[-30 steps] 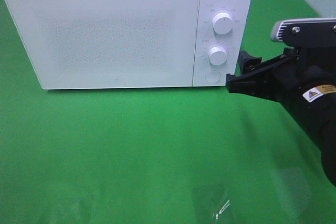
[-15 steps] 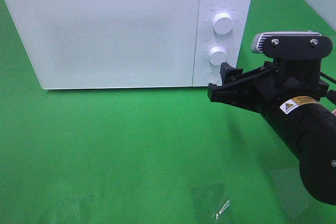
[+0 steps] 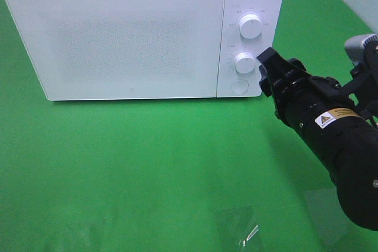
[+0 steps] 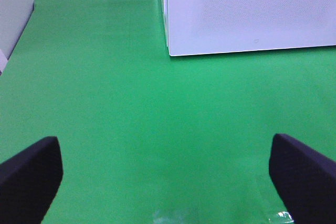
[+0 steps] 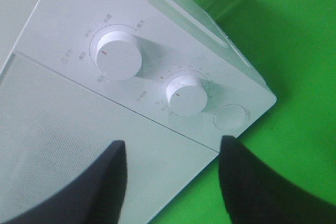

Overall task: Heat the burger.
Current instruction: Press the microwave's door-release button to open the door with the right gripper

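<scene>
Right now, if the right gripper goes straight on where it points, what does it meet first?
The right gripper would likely meet the control panel of the microwave first, near the lower knob; depth is unclear.

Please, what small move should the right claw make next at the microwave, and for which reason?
Probably ease the right claw forward until it straddles the lower knob. The claw is open and empty, it points at that knob, and it seems not yet to touch it. The microwave door is shut, so setting this knob looks like the step at hand.
</scene>
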Tool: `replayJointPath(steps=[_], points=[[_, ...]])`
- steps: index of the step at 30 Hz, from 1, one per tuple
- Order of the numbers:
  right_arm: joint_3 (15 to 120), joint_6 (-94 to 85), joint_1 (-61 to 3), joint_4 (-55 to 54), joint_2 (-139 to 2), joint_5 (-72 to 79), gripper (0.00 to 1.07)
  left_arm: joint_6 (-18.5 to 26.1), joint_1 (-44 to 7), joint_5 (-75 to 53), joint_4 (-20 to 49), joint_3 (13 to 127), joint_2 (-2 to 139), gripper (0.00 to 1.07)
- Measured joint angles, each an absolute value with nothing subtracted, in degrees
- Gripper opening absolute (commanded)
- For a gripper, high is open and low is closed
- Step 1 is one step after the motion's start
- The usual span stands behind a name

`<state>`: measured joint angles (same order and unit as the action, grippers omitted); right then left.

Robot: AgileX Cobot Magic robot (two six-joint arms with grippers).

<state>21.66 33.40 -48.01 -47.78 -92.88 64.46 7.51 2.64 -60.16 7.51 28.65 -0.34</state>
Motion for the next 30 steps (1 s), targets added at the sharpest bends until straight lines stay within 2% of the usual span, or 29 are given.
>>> replayJointPath(steps=[1, 3, 4, 5, 8, 9, 10, 11, 16, 25, 27, 30], points=[[21.66, 33.4, -48.01, -47.78, -92.88, 64.46, 0.42, 7.51, 2.64, -60.16, 7.51, 28.65, -0.34, 1.02], [21.66, 45.38, -48.01, -47.78, -92.88, 64.23, 0.25, 7.51, 2.64, -60.16, 7.51, 28.65, -0.34, 1.02], [21.66, 45.38, -48.01, -47.78, -92.88, 64.23, 0.25, 7.51, 2.64, -60.16, 7.51, 28.65, -0.34, 1.02], [21.66, 51.39, -48.01, -47.73, -92.88, 63.54, 0.16, 7.51, 2.64, -60.16, 7.51, 28.65, -0.34, 1.02], [21.66, 54.2, -48.01, -47.73, -92.88, 62.97, 0.12, 7.51, 2.64, -60.16, 7.51, 28.65, -0.34, 1.02], [21.66, 59.01, -48.01, -47.73, -92.88, 61.48, 0.06, 7.51, 2.64, -60.16, 7.51, 28.65, -0.34, 1.02], [21.66, 59.01, -48.01, -47.73, -92.88, 61.48, 0.06, 7.51, 2.64, -60.16, 7.51, 28.65, -0.34, 1.02], [21.66, 63.77, -48.01, -47.67, -92.88, 59.42, 0.0, 7.51, 2.64, -60.16, 7.51, 28.65, -0.34, 1.02], [21.66, 75.06, -48.01, -46.81, -92.88, 54.14, 0.0, 7.51, 2.64, -60.16, 7.51, 28.65, -0.34, 1.02], [21.66, 74.83, -43.95, -45.84, -92.88, 51.74, 0.0, 7.51, 2.64, -60.16, 7.51, 28.65, -0.34, 1.02], [22.35, 74.83, -41.02, -42.86, -93.79, 49.96, 0.0, 7.51, 2.64, -60.16, 7.51, 28.65, -0.34, 1.02], [23.49, 74.89, -39.94, -41.14, -95.23, 49.73, 0.0, 7.51, 2.64, -60.16, 7.51, 28.65, -0.34, 1.02]])
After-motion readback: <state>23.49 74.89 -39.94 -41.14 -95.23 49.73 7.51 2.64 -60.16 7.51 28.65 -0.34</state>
